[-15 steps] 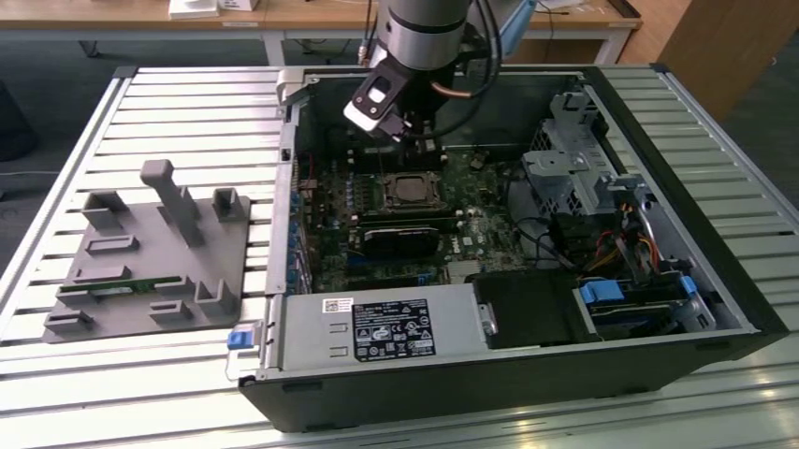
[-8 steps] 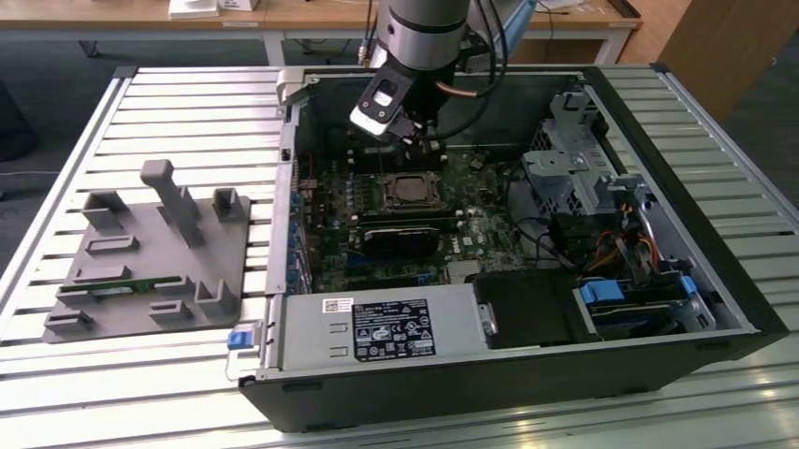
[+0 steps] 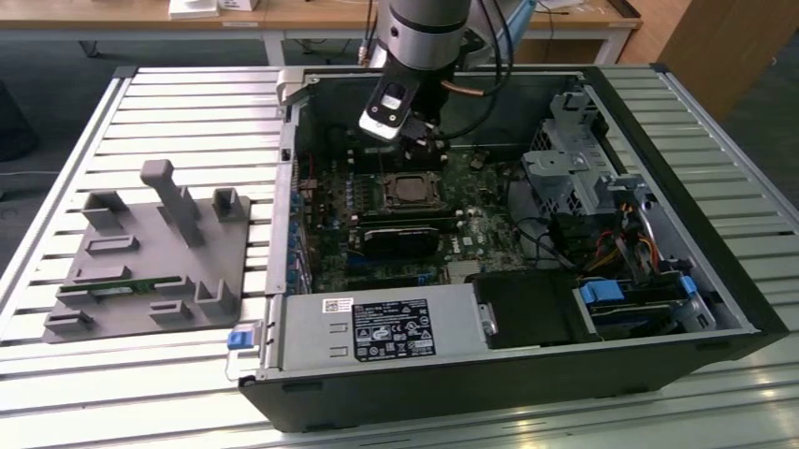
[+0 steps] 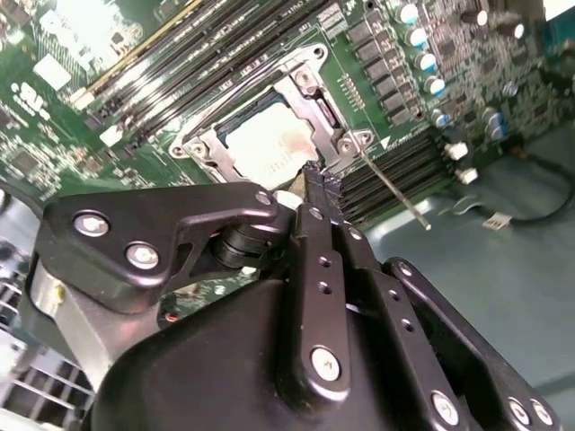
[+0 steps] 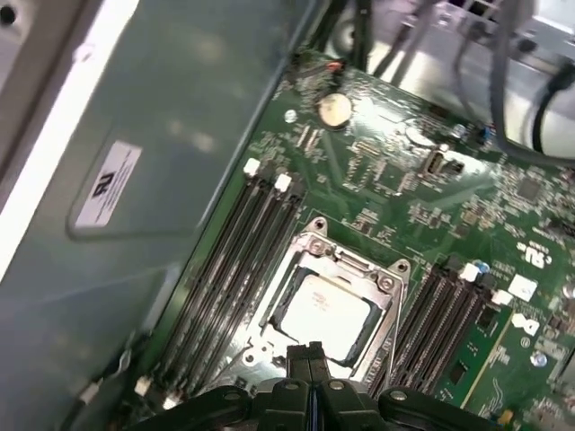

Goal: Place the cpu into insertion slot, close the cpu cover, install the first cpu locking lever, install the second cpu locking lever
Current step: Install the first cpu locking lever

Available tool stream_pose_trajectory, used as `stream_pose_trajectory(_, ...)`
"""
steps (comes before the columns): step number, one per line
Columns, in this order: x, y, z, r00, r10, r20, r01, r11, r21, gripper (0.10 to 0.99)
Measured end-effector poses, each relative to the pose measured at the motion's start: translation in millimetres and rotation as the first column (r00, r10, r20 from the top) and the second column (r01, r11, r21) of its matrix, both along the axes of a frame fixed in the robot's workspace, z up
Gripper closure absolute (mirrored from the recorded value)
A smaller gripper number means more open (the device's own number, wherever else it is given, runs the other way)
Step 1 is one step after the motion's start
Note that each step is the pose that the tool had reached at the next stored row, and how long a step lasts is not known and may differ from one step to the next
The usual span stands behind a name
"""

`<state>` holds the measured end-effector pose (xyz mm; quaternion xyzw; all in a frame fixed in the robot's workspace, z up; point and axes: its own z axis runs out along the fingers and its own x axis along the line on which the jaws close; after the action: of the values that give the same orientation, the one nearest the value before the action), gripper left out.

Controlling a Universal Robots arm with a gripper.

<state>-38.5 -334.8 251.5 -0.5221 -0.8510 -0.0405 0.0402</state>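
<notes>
The arm [image 3: 425, 37] reaches down into the open computer case [image 3: 500, 374]. The gripper [image 4: 314, 180] has its fingers [image 5: 296, 359] pressed together on nothing, at the edge of the insertion slot [image 3: 409, 191]. There the cpu [image 5: 325, 312] lies framed by the cpu cover [image 5: 388, 283]. The fingers hide the slot's near rim.

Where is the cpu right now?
In both wrist views, the cpu sits in the insertion slot between banks of memory slots, close to the gripper.

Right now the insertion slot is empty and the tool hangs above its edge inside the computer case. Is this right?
Not empty: in the first wrist view the cpu sits in the insertion slot, its pale face framed by the cpu cover. The tool does hang above its edge inside the computer case.
</notes>
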Motion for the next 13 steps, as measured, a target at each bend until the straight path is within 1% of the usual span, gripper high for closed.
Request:
stream_pose_trajectory(2, 0.0, 0.0, 0.0, 0.9994, 0.036, 0.0000, -0.036, 0.9994, 0.000, 0.969)
stream_pose_trajectory(4, 0.0, 0.0, 0.0, 0.9974, 0.072, -0.0001, -0.072, 0.9974, 0.000, 0.969)
stream_pose_trajectory(7, 0.0, 0.0, -0.1, 0.9919, 0.127, 0.0000, -0.127, 0.9919, 0.000, 0.969)
stream_pose_trajectory(10, 0.0, 0.0, -0.1, 0.9836, 0.180, 0.0000, -0.180, 0.9836, 0.000, 0.969)
stream_pose_trajectory(13, 0.0, 0.0, -0.2, 0.9723, 0.234, 0.0000, -0.234, 0.9723, 0.000, 0.969)
